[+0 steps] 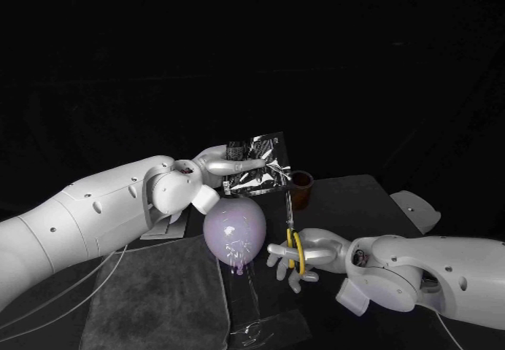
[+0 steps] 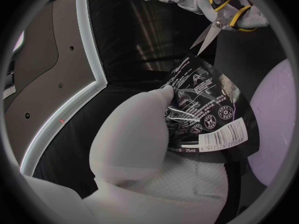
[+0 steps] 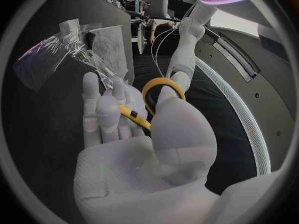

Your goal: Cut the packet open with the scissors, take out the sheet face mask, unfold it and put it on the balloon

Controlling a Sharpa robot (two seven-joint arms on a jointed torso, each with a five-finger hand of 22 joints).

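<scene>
Left hand (image 1: 216,164) pinches the packet (image 1: 261,162) by one side and holds it upright above the balloon (image 1: 235,226). Right hand (image 1: 314,255) grips the scissors (image 1: 295,249) through the yellow loops. Blade tips sit just under the packet's free edge, beyond the left fingers. Packet looks light, thin and slick, and will likely buckle. Best pinched firmly close to the cut line.

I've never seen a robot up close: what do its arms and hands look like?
The left arm and right arm are smooth white shells with rounded joints; thin cables trail under the left. The left hand and right hand are white.
</scene>
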